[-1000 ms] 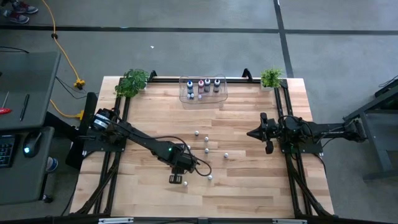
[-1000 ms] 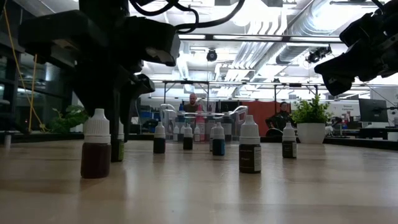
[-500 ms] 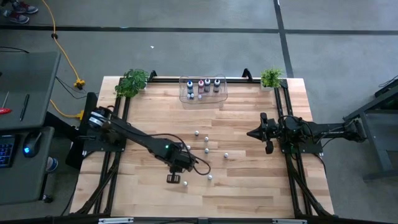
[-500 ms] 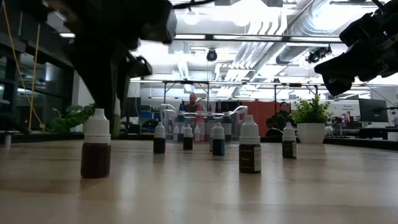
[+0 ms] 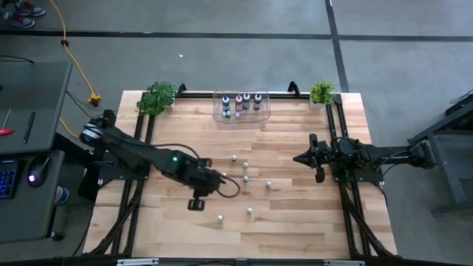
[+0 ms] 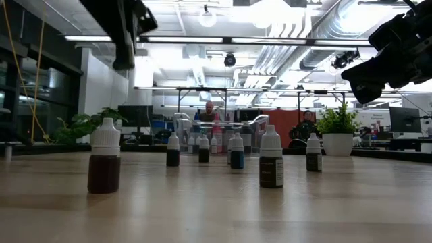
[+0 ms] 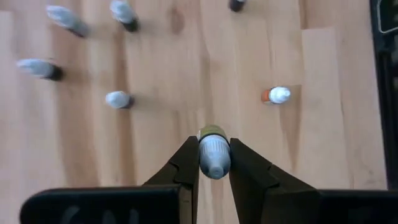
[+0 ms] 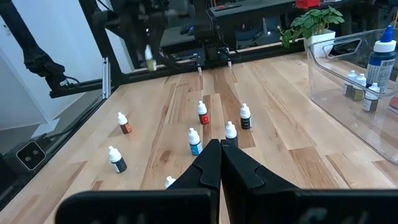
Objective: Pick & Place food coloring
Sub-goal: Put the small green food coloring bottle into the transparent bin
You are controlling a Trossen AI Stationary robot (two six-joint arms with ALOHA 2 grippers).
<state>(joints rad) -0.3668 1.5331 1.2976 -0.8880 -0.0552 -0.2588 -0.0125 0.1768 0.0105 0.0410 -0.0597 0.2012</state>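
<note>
Here the left tool [image 5: 196, 203] hangs above the wooden tabletop [image 5: 295, 222], near its middle-left, clenched on a small white-capped bottle [image 7: 214, 154] with a yellowish body, pinched between its two dark fingers [image 7: 184, 163] and lifted clear of the wood. Below it, the left wrist view shows other small bottles standing loose on the boards, one with an orange body [image 7: 275, 95] just beside the held one and a few more farther off. To the right of the left tool, loose bottles [image 5: 244, 169] dot the middle of the tabletop, well apart from each other. At the far edge sits a clear bin [image 5: 260, 112] with larger bottles [image 5: 238, 101] upright inside it. Farther right, the right tool [image 5: 298, 159] waits above the right half of the tabletop, its fingers [image 8: 239, 165] pressed together on nothing.
</note>
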